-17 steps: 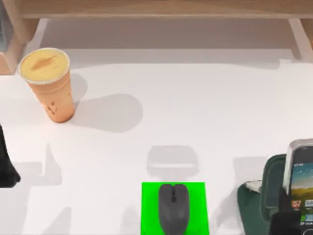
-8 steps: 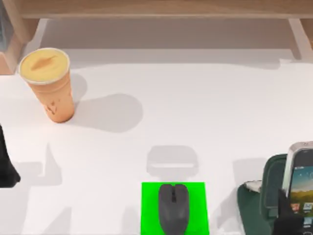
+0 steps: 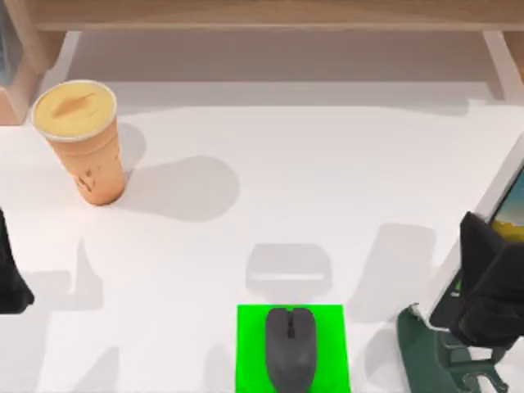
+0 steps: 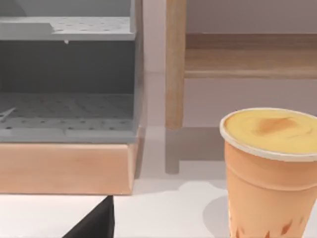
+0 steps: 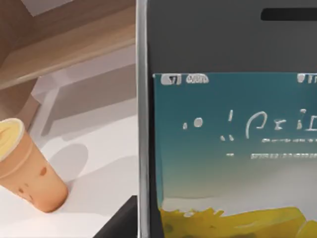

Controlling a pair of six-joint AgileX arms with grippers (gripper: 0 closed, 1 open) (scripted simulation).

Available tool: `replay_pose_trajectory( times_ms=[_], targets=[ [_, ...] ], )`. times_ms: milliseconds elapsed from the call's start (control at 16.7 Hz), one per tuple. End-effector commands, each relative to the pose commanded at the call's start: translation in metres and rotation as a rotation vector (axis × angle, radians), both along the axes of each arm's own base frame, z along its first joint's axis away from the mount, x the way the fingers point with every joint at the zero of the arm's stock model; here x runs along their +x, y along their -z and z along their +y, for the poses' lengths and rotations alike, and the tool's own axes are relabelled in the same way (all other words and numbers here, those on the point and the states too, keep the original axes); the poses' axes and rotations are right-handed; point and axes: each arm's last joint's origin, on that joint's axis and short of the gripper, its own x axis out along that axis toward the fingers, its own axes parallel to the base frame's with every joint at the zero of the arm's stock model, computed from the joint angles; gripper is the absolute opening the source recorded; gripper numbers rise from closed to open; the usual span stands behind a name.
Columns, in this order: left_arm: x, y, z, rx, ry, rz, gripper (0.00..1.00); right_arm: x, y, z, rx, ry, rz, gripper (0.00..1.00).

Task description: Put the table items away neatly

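Right claw [image 3: 491, 286] grips the one smartphone [image 3: 501, 214] at the bench's [image 3: 327, 180] right edge, tilted above the single dark green stand [image 3: 434, 352], as seen from above, with one mouse [image 3: 290, 348] on one green pad [image 3: 250, 348], one orange cup [image 3: 79, 139] far left, and the left arm parked at the left edge. Left wrist: the cup [image 4: 270, 168] stands before a grey shelf unit [image 4: 67, 79]. Right wrist: the phone [image 5: 228, 124] looms close; a skewed descent could clip the stand or loosen the phone.

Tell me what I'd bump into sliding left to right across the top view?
Left gripper → cup → mouse sitting on the green pad → stand → phone with the right gripper on it.
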Motion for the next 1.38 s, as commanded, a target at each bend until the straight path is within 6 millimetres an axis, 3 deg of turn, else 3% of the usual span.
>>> replay_pose_trajectory(
  times_ms=[180, 420, 540, 840, 1380],
  targets=[
    [0.000, 0.000, 0.000, 0.000, 0.000, 0.000, 1.00, 0.009, 0.015, 0.001, -0.073, -0.009, -0.011, 0.00],
    [0.000, 0.000, 0.000, 0.000, 0.000, 0.000, 1.00, 0.019, 0.072, -0.002, -0.324, -0.038, 0.024, 0.00],
    [0.000, 0.000, 0.000, 0.000, 0.000, 0.000, 1.00, 0.023, 0.090, -0.005, -0.407, -0.038, 0.043, 0.00],
    [0.000, 0.000, 0.000, 0.000, 0.000, 0.000, 1.00, 0.025, 0.095, -0.005, -0.428, -0.031, 0.048, 0.00],
    [0.000, 0.000, 0.000, 0.000, 0.000, 0.000, 1.00, 0.025, 0.095, -0.005, -0.428, -0.031, 0.048, 0.68]
  ],
)
